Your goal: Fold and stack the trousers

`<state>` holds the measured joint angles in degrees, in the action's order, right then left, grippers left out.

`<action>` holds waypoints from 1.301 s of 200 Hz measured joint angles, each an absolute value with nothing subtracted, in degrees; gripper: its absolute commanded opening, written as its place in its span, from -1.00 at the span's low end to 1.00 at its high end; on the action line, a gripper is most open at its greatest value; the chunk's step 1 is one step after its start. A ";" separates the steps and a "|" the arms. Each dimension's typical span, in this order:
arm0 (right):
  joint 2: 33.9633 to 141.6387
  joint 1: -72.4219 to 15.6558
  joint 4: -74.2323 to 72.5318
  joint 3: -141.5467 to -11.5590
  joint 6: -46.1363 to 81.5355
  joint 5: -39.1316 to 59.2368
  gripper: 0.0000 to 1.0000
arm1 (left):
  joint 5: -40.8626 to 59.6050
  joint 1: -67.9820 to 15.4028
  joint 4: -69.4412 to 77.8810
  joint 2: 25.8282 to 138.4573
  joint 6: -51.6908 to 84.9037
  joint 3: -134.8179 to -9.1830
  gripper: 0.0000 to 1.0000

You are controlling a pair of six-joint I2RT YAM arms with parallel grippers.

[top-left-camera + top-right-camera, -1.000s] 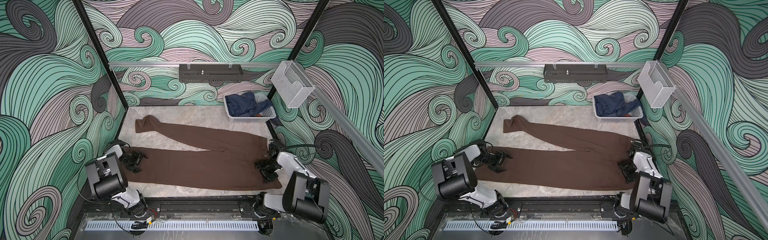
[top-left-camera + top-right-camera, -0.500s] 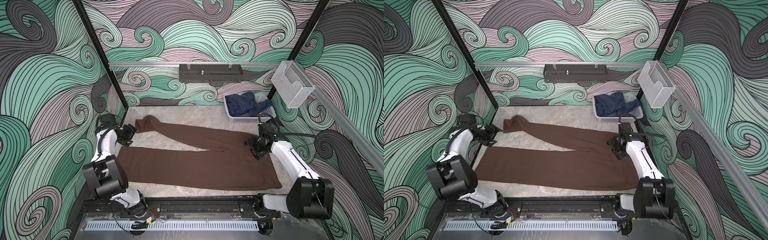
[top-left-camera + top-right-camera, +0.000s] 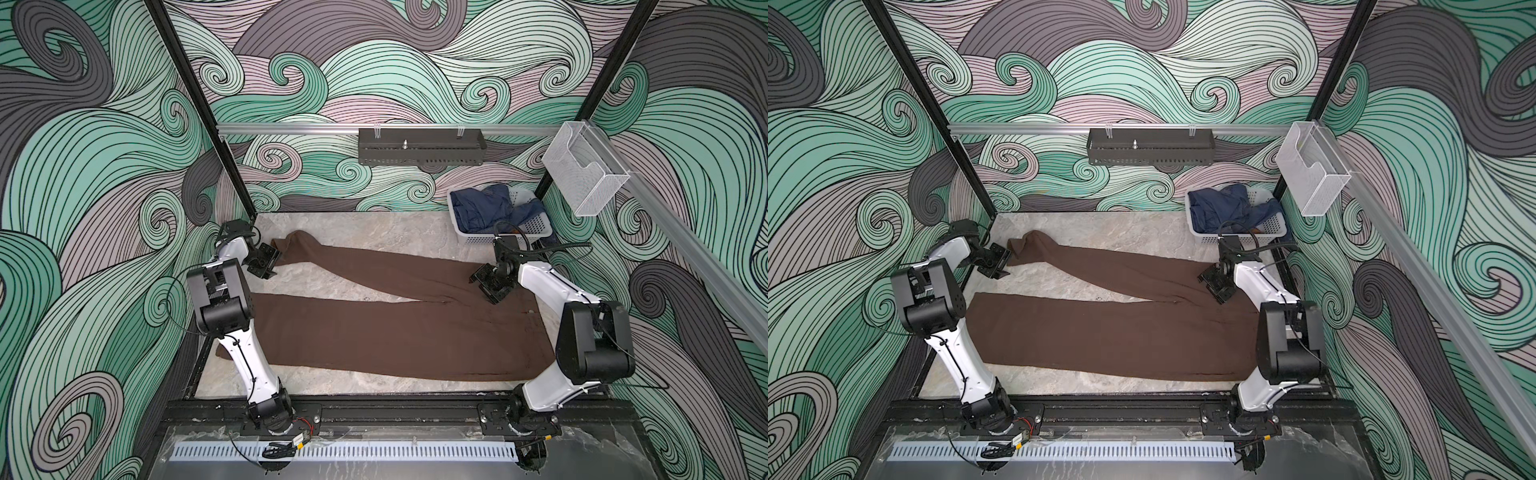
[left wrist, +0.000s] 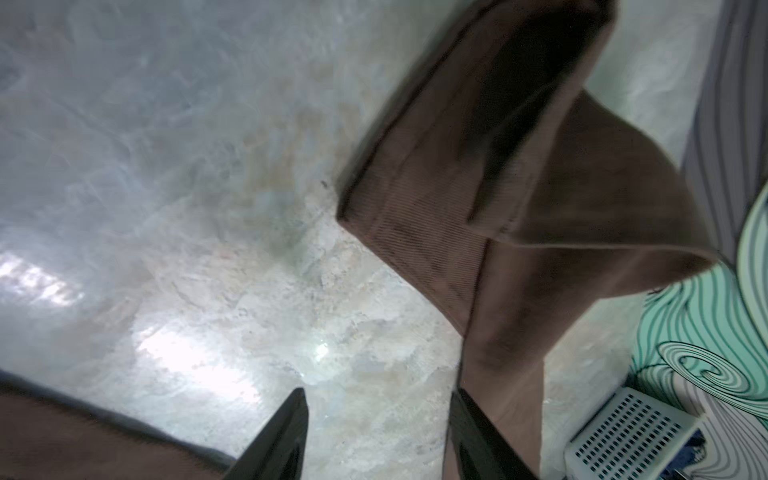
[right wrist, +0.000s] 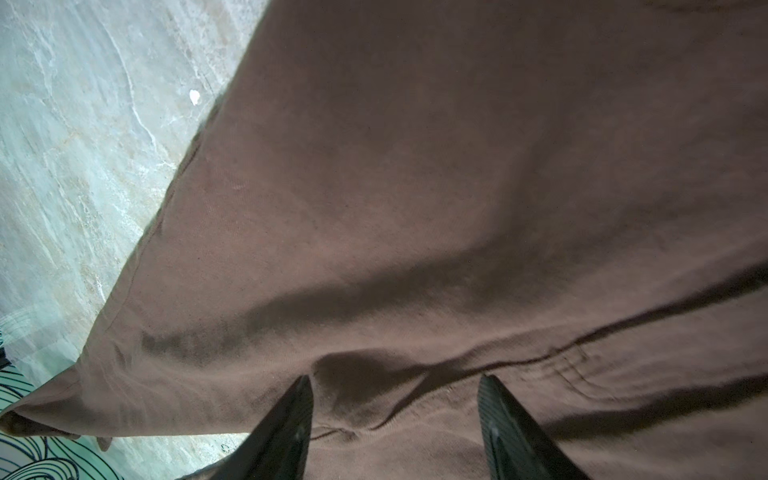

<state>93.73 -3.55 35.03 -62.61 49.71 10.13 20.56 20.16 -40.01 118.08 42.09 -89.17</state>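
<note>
the left gripper (image 3: 269,261), at the middle left, has its jaws part open and holds nothing. the far leg's cuff is just beside it. the trousers (image 3: 395,328) lie flat on the table (image 3: 374,232), long way left to right. the right gripper (image 3: 486,286), at the middle right, is part open over the waist end and grips nothing.
</note>
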 measured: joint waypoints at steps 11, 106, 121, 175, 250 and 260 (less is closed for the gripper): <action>94.72 -3.68 34.81 -63.11 49.63 10.37 0.27 | 18.81 19.94 -40.25 118.87 41.95 -89.27 0.25; 100.75 -4.19 33.34 -65.91 49.04 11.51 0.27 | 11.75 17.76 -41.67 129.51 41.45 -102.78 0.19; 100.75 -4.23 33.19 -65.98 48.75 11.51 0.27 | 11.53 17.28 -41.76 130.63 41.32 -104.44 0.06; 101.62 -4.23 33.19 -66.50 48.58 11.53 0.26 | 9.58 16.71 -42.89 132.14 40.80 -106.15 -0.59; 102.06 -4.25 33.08 -66.83 48.47 11.46 0.25 | 6.42 16.34 -46.98 134.28 39.09 -113.01 -1.00; 102.08 -4.27 33.08 -66.83 48.47 11.46 0.25 | 6.15 16.36 -47.13 134.26 38.85 -113.67 -1.00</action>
